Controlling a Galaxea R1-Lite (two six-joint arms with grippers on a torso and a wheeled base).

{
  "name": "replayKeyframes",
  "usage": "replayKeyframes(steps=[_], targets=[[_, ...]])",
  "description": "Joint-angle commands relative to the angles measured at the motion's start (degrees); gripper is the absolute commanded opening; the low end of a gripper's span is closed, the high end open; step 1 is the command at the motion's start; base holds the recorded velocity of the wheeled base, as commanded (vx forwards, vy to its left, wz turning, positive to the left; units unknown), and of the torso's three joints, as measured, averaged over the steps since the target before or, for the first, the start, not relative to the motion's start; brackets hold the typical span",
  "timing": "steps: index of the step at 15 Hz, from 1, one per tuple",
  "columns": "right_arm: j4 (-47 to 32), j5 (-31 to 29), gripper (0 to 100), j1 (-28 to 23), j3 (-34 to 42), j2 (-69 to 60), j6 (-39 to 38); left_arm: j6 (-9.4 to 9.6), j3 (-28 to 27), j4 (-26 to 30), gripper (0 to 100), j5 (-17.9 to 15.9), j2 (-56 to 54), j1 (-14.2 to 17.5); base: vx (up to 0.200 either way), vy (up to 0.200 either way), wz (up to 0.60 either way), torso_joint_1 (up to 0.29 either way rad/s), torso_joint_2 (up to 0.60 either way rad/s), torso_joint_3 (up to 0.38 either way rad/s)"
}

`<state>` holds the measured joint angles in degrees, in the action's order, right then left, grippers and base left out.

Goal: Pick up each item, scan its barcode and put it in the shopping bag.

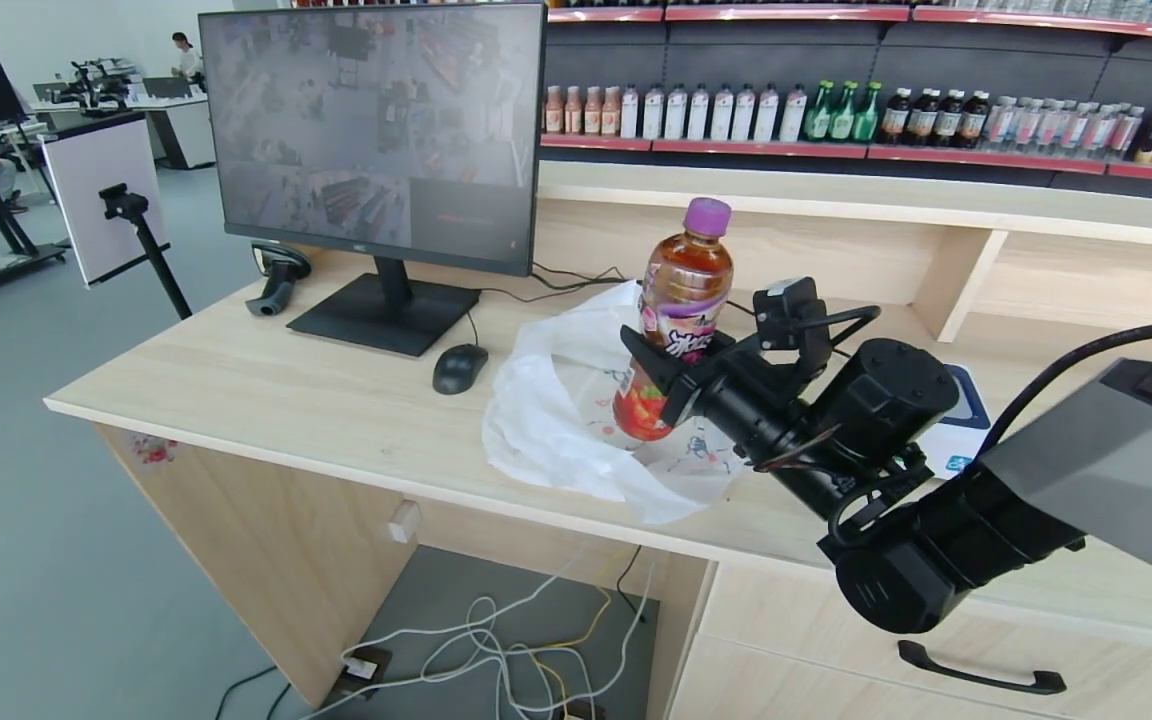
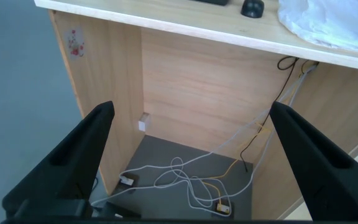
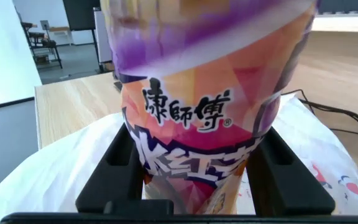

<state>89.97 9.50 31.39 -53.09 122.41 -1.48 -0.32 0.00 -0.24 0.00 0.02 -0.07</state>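
An orange drink bottle (image 1: pixel 681 310) with a purple cap stands upright in my right gripper (image 1: pixel 658 372), which is shut on its lower body. The bottle hangs over the white shopping bag (image 1: pixel 561 410) that lies crumpled on the wooden counter (image 1: pixel 266 385). In the right wrist view the bottle (image 3: pixel 210 106) sits between the two black fingers (image 3: pixel 114 168), with the bag (image 3: pixel 61 168) beneath. My left gripper (image 2: pixel 188 162) is open, low beside the counter, above the floor cables. A barcode scanner (image 1: pixel 276 275) rests at the counter's back left.
A monitor (image 1: pixel 381 130) on its stand and a black mouse (image 1: pixel 459 368) are left of the bag. A blue-and-white payment box lies right of my arm. A raised shelf ledge (image 1: pixel 836 215) runs behind. Cables (image 2: pixel 191 183) lie on the floor under the counter.
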Motion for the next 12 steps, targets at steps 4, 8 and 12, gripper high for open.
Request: replayKeyframes(steps=[4,8,12], targets=[[0.0,0.1,0,1.4,-1.1,2.9,0.0,-0.03,0.0,0.0,100,0.0,0.0,0.0,0.000,0.000,0.00,0.000,0.00,0.000],[0.0,0.2,0,1.7,-1.0,4.3,-0.1,-0.03,0.0,0.0,100,-0.1,0.0,0.0,0.000,0.000,0.00,0.000,0.00,0.000],[0.0,0.2,0,1.7,-1.0,4.9,-0.2,-0.03,0.0,0.0,100,-0.1,0.0,0.0,0.000,0.000,0.00,0.000,0.00,0.000]])
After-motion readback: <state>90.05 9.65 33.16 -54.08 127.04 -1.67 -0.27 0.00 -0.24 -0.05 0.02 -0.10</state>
